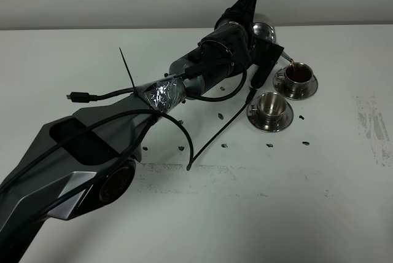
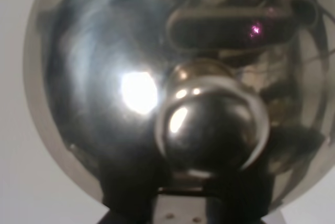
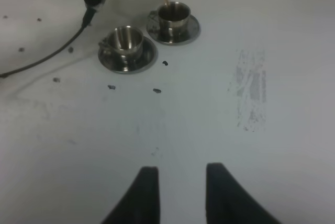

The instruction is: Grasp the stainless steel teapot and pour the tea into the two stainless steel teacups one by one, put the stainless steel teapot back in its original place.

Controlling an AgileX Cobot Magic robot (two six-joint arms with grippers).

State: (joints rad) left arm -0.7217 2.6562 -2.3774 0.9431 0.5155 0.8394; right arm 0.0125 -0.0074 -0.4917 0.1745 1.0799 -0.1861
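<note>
The stainless steel teapot [image 1: 265,29] hangs tilted over the far right of the white table, and my left gripper [image 1: 258,45] is shut on it at the handle side. Its thin spout sends a reddish-brown stream of tea [image 1: 293,64] into the far teacup [image 1: 299,75], which stands on a saucer and holds dark liquid. The near teacup [image 1: 270,104] sits on its own saucer just in front. Up close, the domed lid [image 2: 94,77] and its knob [image 2: 209,124] fill the left wrist view above my left gripper [image 2: 183,205]. My right gripper [image 3: 181,169] hovers low over bare table, open and holding nothing, well short of both teacups [image 3: 127,40] [image 3: 174,14].
A loose black cable [image 1: 215,140] hangs from the left arm in the air above the table. Small dark specks [image 1: 305,144] dot the surface. A scuffed grey patch [image 1: 371,121] marks the table's right side. The table meets a pale wall behind the teapot.
</note>
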